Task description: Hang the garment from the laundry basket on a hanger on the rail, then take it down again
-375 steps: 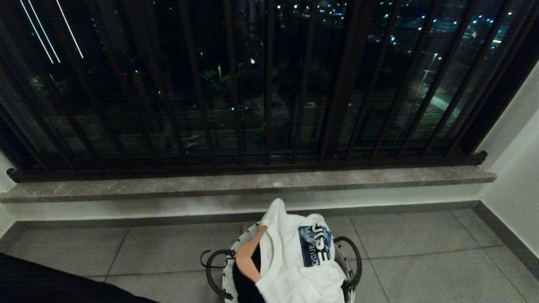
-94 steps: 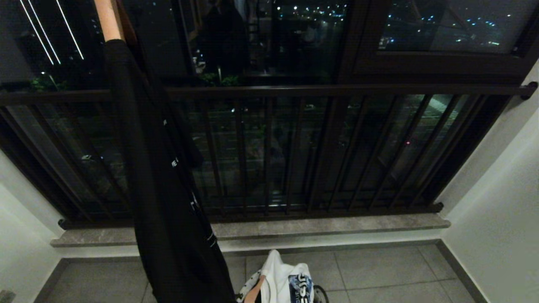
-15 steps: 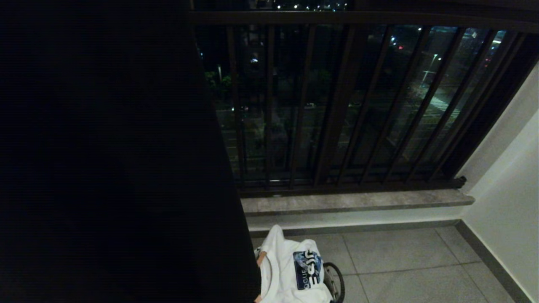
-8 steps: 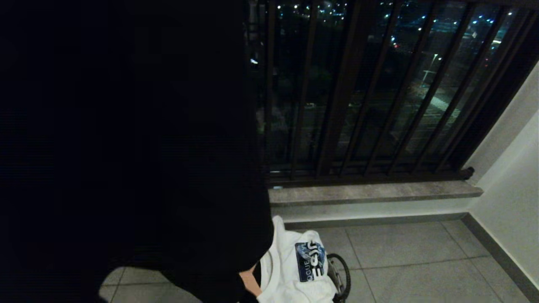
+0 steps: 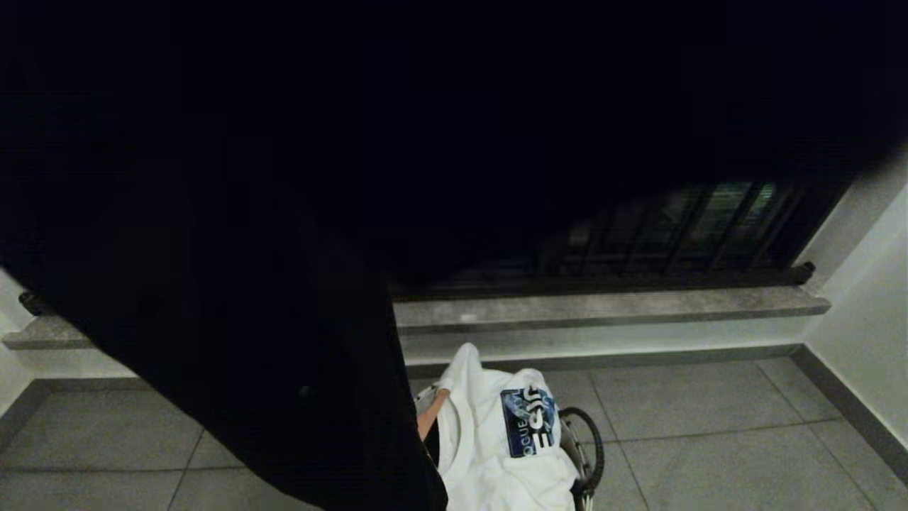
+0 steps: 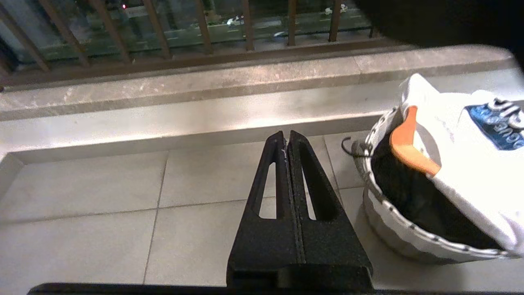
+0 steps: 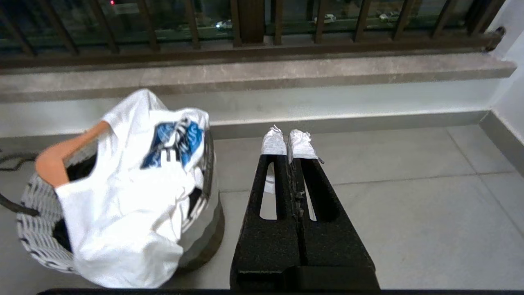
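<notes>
black garment (image 5: 234,284): covers most of view | laundry basket (image 5: 587,454): holds white shirt (image 5: 496,440)

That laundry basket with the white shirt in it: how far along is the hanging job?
Hanging the black cloth looks done. The white shirt lies in the laundry basket on an orange hanger. Nothing is in hand: the left tool and right tool are shut and empty above the floor tiles. A black cloth hangs before the head camera. Taking the black cloth down remains.

Unreadable print on white shirt (image 5: 496,440)
</notes>
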`<state>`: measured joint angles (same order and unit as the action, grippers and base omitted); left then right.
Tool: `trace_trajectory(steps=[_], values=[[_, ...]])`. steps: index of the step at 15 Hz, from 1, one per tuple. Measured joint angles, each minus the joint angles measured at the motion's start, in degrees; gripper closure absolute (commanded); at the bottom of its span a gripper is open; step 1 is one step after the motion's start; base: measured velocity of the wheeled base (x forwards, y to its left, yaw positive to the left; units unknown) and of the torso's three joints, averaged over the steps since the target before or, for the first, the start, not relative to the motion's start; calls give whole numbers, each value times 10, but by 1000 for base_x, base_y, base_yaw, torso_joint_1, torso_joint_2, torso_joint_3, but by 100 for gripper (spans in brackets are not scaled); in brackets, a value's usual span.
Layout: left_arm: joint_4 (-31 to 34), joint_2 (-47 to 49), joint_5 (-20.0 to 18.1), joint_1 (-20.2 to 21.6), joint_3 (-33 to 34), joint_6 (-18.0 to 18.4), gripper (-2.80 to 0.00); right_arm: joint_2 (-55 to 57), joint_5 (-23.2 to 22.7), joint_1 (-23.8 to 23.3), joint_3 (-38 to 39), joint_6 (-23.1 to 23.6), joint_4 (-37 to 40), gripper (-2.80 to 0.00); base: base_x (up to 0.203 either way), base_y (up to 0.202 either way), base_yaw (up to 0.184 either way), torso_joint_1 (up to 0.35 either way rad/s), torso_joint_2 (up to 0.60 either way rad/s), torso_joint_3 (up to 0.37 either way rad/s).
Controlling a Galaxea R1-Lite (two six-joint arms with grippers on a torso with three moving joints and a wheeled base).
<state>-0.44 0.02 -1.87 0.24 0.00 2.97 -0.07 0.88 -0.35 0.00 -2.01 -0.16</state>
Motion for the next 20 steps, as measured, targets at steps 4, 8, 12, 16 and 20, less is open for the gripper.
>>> trace_trajectory(steps=[4, 8, 12, 16, 20], values=[[0, 0, 0, 0, 0, 0, 0, 0, 0, 0, 0, 0, 0, 0, 0, 0, 0, 6, 114, 152], [-1, 0, 0, 0, 0, 0, 0, 0, 0, 0, 0, 0, -1, 0, 0, 0, 0, 44, 74, 77], [0, 0, 0, 0, 0, 0, 0, 0, 0, 0, 0, 0, 0, 0, 0, 0, 0, 10, 20, 21], [0, 0, 0, 0, 0, 0, 0, 0, 0, 0, 0, 0, 0, 0, 0, 0, 0, 0, 0, 0], [0, 0, 0, 0, 0, 0, 0, 0, 0, 0, 0, 0, 0, 0, 0, 0, 0, 0, 0, 0]])
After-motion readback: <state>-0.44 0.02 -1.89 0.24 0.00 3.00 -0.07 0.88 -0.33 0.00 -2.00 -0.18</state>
